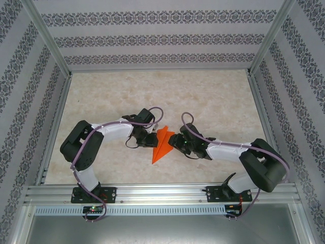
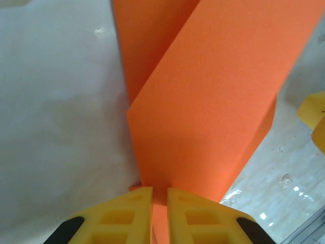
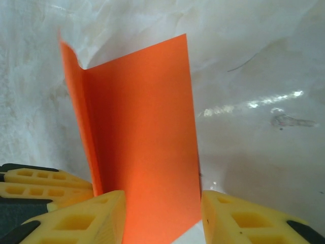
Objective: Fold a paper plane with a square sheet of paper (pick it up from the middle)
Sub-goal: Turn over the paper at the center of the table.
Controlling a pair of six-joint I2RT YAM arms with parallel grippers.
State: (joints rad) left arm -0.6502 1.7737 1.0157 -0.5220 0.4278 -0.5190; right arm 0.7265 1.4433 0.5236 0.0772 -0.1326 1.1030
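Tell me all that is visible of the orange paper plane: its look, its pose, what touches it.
The paper plane is thin, plain, bright orange paper, matte, folded into a narrow dart with sharp creases. It lies near the middle of the pale marbled table, its tip toward the arms' bases. The left gripper is shut on its edge. One flap lies between the open fingers of the right gripper; whether they touch it is unclear.

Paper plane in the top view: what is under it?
The pale marbled table runs up to every edge of the paper plane, with nothing poking out. The patch directly beneath is covered by its orange folds, so anything flat there stays hidden.
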